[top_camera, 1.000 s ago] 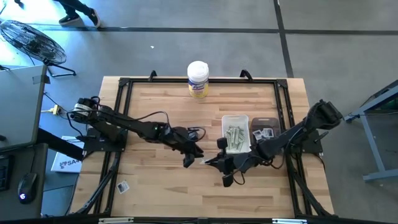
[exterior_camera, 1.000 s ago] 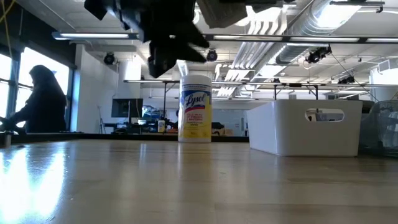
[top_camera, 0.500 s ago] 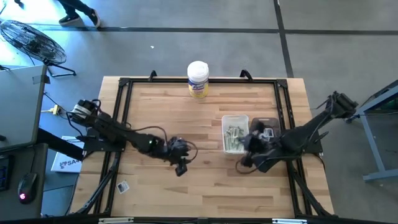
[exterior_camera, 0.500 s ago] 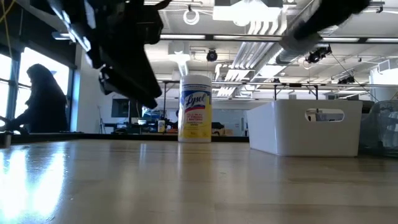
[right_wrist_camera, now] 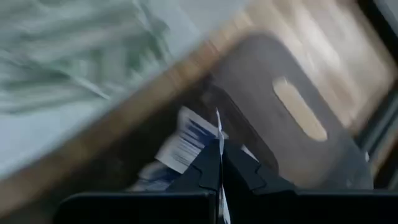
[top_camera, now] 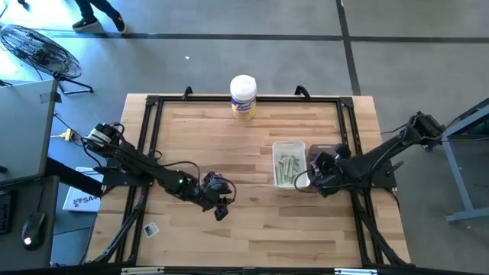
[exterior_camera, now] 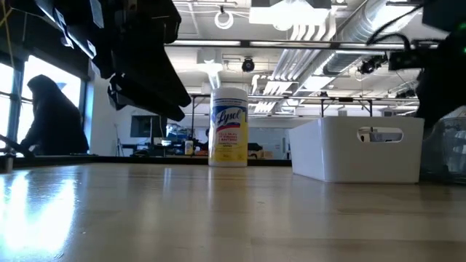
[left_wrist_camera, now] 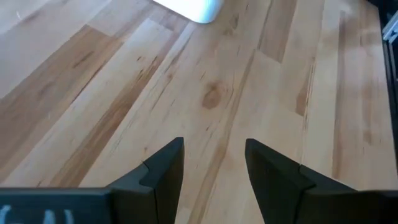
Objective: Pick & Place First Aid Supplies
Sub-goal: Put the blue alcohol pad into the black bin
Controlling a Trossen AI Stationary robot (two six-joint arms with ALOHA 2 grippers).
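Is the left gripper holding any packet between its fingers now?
No, in the left wrist view the left gripper stands open, with only bare wooden table between its fingers.

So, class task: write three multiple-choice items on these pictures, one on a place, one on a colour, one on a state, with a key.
1. Where does the canister stand?
A. at the table's far edge
B. inside the white bin
C. under the left hand

2. What colour is the bin holding the green-white strips?
A. red
B. white
C. black

3. How does the left hand stand?
A. shut on a strip
B. shut, empty
C. open, empty

Key: 1 A, the high view shows it by the far frame rail. 2 B, its rim is white. 3 C, the left wrist view shows bare wood between its parted fingers.
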